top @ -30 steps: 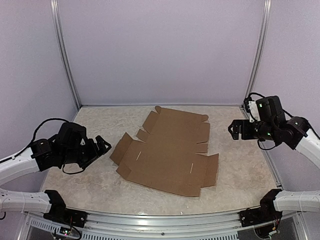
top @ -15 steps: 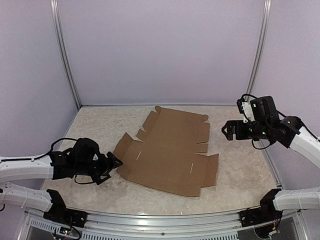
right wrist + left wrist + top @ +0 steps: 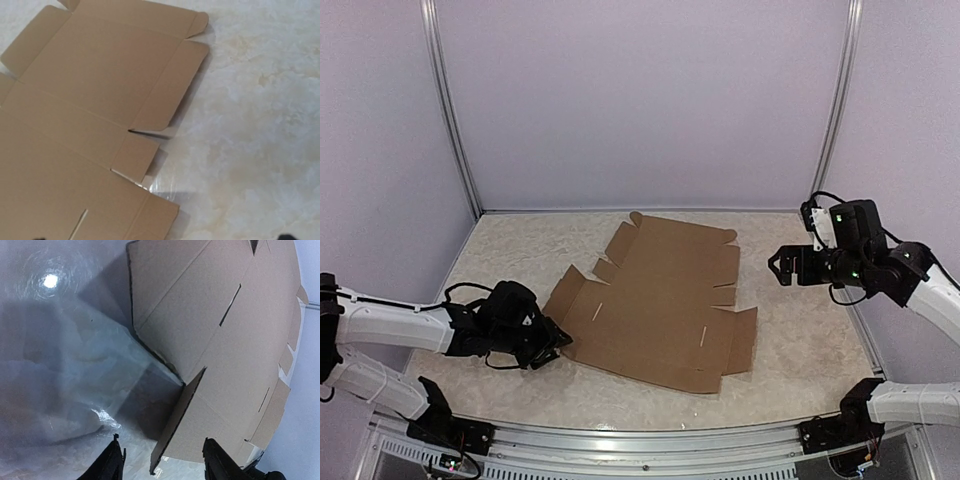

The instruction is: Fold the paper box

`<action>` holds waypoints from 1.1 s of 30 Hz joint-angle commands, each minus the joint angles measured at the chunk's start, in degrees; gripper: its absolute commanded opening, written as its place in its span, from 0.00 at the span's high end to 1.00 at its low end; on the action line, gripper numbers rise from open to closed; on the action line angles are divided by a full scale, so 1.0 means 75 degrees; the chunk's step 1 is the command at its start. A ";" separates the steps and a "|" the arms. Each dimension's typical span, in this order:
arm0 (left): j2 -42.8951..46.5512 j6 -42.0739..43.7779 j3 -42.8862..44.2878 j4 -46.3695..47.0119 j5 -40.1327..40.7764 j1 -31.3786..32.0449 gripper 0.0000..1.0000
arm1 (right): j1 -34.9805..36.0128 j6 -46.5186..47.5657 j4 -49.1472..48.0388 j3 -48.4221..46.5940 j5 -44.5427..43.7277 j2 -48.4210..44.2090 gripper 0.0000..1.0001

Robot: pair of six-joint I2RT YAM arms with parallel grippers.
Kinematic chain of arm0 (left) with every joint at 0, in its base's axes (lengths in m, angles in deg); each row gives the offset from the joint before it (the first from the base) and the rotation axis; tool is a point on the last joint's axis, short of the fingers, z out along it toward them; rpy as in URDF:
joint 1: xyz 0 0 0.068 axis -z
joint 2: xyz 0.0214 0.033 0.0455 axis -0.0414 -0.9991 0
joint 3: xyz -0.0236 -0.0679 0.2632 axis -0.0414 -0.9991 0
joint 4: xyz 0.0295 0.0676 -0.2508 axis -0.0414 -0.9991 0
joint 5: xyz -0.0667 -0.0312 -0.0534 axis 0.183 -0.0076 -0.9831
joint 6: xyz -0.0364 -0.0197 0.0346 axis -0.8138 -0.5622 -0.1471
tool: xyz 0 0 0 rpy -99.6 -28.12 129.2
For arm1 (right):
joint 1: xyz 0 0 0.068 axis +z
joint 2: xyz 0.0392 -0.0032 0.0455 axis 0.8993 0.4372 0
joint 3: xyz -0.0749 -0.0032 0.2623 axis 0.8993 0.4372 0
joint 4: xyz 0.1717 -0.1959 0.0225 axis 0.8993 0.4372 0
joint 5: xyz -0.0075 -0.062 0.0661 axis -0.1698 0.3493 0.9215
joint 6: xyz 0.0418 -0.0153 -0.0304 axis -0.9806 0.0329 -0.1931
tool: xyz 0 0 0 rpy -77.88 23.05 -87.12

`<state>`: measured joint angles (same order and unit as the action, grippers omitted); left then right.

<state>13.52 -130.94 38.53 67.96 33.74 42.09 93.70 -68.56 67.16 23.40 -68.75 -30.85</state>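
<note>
I see the paper box lying unfolded mid-table, where it was a second ago. My left gripper has swung in low from well off the box's left side and now sits at its near-left corner. In the wrist view its jaws are about half open and closing, and the slightly raised corner flap edge lies between them. My right gripper hovers off the box's right side, barely shifted; its jaws are fully open.

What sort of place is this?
Probably a robot lab test cell: left arm and right arm bolted at a marbled table, plain walls in metal framing, one flat paper box.
</note>
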 commanded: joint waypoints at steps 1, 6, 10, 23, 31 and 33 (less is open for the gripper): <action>-0.0201 0.0067 0.0130 0.0248 0.0033 0.0068 0.53 | 0.0105 0.0012 0.0026 0.0101 -0.0077 -0.0125 0.00; -0.0416 0.0237 0.0231 0.0117 0.0153 0.0061 0.66 | 0.0105 0.0012 -0.0001 0.0088 -0.0070 -0.0061 0.00; -0.0282 0.0459 0.0370 -0.0209 0.0349 0.0039 0.72 | 0.0105 0.0044 -0.0066 0.0145 -0.0034 -0.0113 0.00; -0.0342 0.1209 0.0725 -0.0500 0.0538 0.0026 1.00 | 0.0108 0.0044 -0.0006 0.0141 0.0087 -0.0235 0.00; -0.0447 0.3449 0.2144 -0.1857 0.0182 -0.0011 1.00 | 0.0143 0.0376 -0.0710 0.0346 0.1231 -0.0582 0.00; -0.0408 0.4140 0.2474 -0.2227 0.0131 -0.0011 1.00 | 0.0205 0.0475 -0.0813 0.0339 0.1448 -0.0600 0.00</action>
<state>10.46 -111.77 52.46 58.15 35.57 42.16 93.83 -67.00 64.36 25.02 -62.96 -34.13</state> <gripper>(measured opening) 0.006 0.995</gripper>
